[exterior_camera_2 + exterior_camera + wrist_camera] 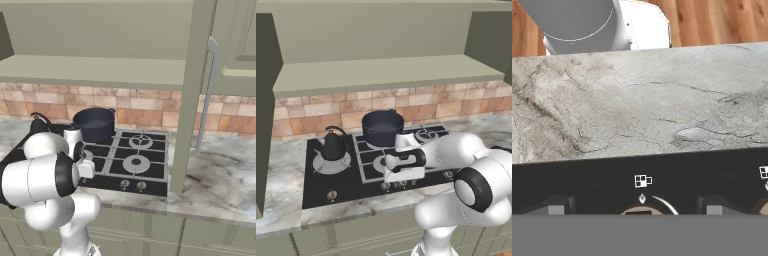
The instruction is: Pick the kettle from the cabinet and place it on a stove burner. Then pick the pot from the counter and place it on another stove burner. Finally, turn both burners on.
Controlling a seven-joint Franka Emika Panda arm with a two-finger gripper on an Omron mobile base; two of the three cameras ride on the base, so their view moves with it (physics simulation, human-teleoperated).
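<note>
Marbled counter point(286, 210), black stove point(346, 182), brick backsplash point(316, 112), green cabinet point(192, 90)

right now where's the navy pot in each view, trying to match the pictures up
Left base view: the pot sits on a rear burner at centre, just behind the arm's wrist.
Right base view: the pot is left of centre, at the back of the stove, beyond the arm.
Hand view: not in it; that view faces the counter edge and a knob.
Shared landmark: the brick backsplash right behind the pot.
</note>
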